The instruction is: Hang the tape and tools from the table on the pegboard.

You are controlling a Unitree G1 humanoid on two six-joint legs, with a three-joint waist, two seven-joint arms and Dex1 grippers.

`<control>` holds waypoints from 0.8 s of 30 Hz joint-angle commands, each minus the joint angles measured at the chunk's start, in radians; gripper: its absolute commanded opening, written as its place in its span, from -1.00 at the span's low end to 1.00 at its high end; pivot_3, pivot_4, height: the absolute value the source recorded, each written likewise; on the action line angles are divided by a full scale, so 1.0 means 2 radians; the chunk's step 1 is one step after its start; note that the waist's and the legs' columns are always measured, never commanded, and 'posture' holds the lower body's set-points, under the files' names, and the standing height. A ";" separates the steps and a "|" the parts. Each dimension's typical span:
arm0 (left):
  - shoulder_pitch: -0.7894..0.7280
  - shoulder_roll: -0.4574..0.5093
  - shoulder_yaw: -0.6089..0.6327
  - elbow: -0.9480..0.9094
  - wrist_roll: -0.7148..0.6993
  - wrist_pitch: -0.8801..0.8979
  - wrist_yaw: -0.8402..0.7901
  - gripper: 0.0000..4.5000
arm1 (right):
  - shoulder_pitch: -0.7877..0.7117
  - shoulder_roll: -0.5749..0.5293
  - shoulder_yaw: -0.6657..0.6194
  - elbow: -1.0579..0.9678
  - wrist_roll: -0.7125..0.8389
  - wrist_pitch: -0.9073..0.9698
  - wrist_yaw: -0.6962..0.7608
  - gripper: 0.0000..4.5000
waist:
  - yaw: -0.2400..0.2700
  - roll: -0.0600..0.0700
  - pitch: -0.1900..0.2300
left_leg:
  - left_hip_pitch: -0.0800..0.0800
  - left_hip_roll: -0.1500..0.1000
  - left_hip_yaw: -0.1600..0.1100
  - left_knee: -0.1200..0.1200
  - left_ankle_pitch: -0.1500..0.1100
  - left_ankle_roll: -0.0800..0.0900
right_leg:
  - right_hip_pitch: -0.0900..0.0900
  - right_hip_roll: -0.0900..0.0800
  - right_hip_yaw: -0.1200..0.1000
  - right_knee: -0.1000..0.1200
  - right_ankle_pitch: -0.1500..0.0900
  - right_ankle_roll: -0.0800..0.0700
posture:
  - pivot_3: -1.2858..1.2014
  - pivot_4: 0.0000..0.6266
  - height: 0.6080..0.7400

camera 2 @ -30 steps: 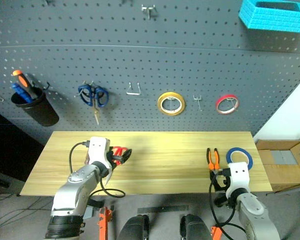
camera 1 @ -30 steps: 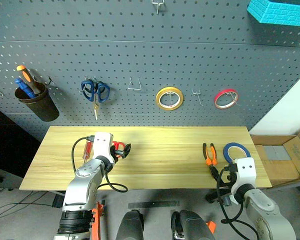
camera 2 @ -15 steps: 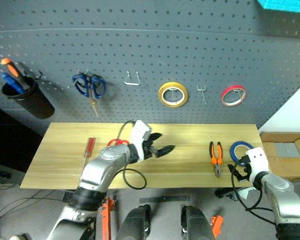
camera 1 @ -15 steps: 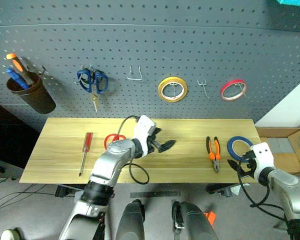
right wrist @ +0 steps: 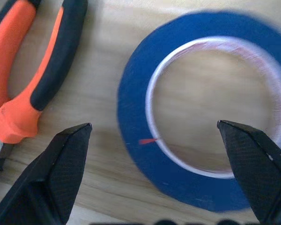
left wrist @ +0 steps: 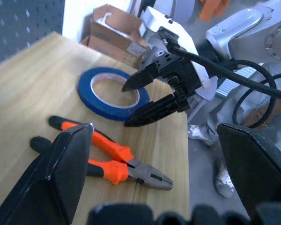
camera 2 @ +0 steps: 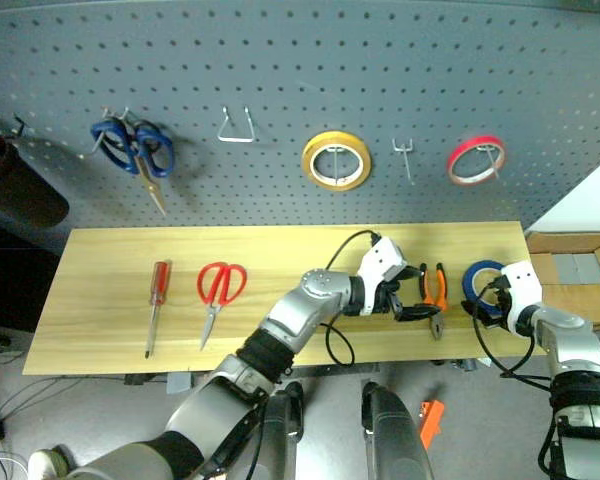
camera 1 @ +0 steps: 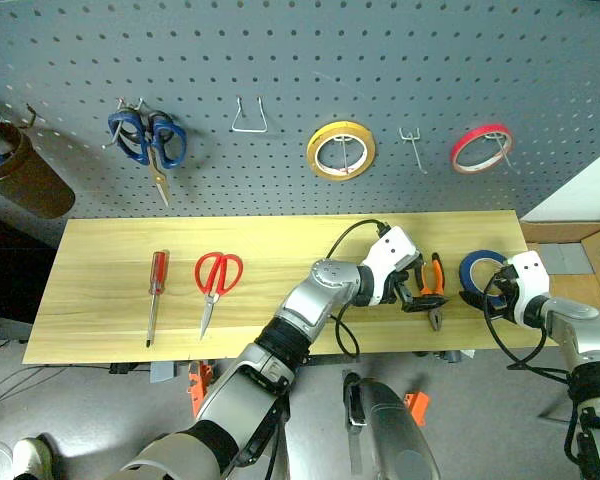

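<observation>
While both arms reach over the right end of the table (camera 1: 110, 300), four task items lie flat on the wood: one blue tape (camera 1: 477, 272), one pliers (camera 1: 435, 288), one red-handled scissors (camera 1: 216, 280), one screwdriver (camera 1: 154, 292).

Counts on the pegboard (camera 1: 280, 60), upper half of the frame:
- 1 blue-handled scissors (camera 1: 148, 142), upper left, hung on a hook
- 1 yellow tape roll (camera 1: 341, 152), upper centre, on a hook
- 1 red tape roll (camera 1: 481, 146), upper right, on a hook
- 2 bare hooks: wire hook (camera 1: 249, 115) between the blue scissors and the yellow roll, small hook (camera 1: 413, 147) between the yellow and red rolls
- 1 dark cup (camera 1: 20, 176) at the far left edge, contents cut off

Table layout, left to right: screwdriver lower left, red handle toward the board; scissors just beside it, handles toward the board, blades toward the near edge; a wide bare stretch; pliers right of centre, orange-and-black handles toward the board; blue tape near the right end, close to the pliers but apart from them.

Left gripper (camera 1: 420, 297): jaws spread wide, nothing held, sits at the pliers. Left wrist view shows the pliers between and beyond its fingers (left wrist: 61, 178), not clamped.

Right gripper (left wrist: 136, 102): jaws spread, nothing held, tips over the near rim of the blue tape. Right wrist view has the roll between its fingers (right wrist: 65, 164); can't tell whether they touch it.

2 grippers, both released. 0 task items hung.
</observation>
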 commanded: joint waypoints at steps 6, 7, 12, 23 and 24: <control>0.012 -0.010 -0.003 -0.021 0.004 -0.007 -0.013 1.00 | -0.025 0.005 0.003 0.106 0.006 0.006 0.065 0.92 | 0.001 -0.002 0.002 | 0.000 0.000 0.001 0.001 -0.001 0.001 | 0.001 -0.002 -0.001 -0.001 0.000 0.001 | 0.01 0.54 1.00; 0.014 -0.007 -0.003 -0.024 0.005 -0.006 -0.014 1.00 | -0.029 0.005 0.002 0.117 0.005 0.003 0.070 0.82 | 0.001 -0.003 0.003 | 0.000 0.000 0.001 0.001 -0.001 0.001 | 0.001 -0.002 -0.001 -0.001 0.000 0.001 | 0.01 0.53 1.00; 0.016 -0.001 0.000 -0.026 0.011 -0.008 -0.016 1.00 | -0.045 0.007 0.005 0.142 -0.004 -0.017 0.082 0.16 | 0.001 -0.004 0.003 | 0.001 0.000 0.000 0.000 -0.001 0.001 | 0.001 -0.002 -0.001 0.000 0.000 0.001 | 0.02 0.50 1.00; 0.065 0.020 0.006 -0.098 0.002 -0.004 -0.026 1.00 | 0.085 0.017 0.011 -0.056 -0.050 -0.071 -0.027 -0.83 | 0.001 -0.001 -0.002 | 0.000 0.000 0.000 0.000 0.001 -0.001 | 0.001 -0.002 -0.001 -0.001 0.000 0.002 | -0.02 0.13 1.00; 0.084 0.034 0.000 -0.127 0.003 0.000 -0.033 1.00 | 0.122 0.018 0.008 -0.118 -0.061 -0.073 -0.050 -0.83 | 0.002 0.001 -0.003 | 0.000 0.000 0.000 0.000 0.001 -0.001 | 0.001 -0.003 -0.001 -0.001 0.000 0.003 | -0.03 0.09 1.00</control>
